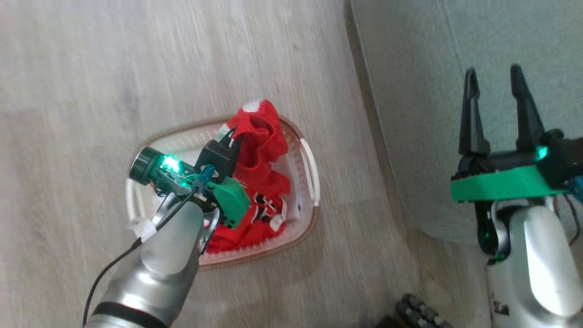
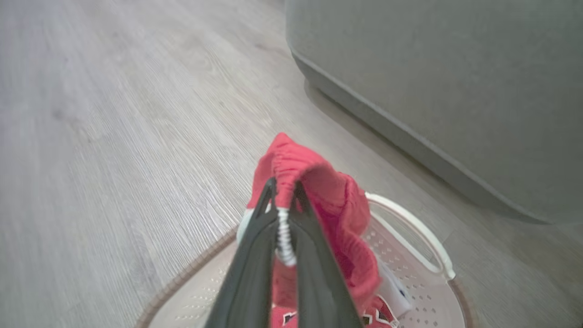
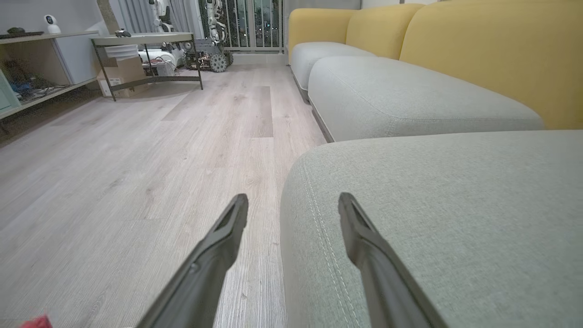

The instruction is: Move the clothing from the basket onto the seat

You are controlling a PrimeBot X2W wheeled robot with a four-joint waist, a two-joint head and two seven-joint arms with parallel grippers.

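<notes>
Head view: the basket (image 1: 311, 169) sits on the wooden floor (image 1: 91, 91), left of the seat (image 1: 432, 68), with red clothing (image 1: 264, 182) heaped inside. The left gripper (image 1: 231, 136) pinches a raised fold at the heap's far end. The right gripper (image 1: 496, 86) hovers over the seat, fingers spread, empty

Left wrist view: both fingers press together on a gathered red hem standing above the basket

Right wrist view: the spread fingers straddle the seat's stitched left edge
</notes>
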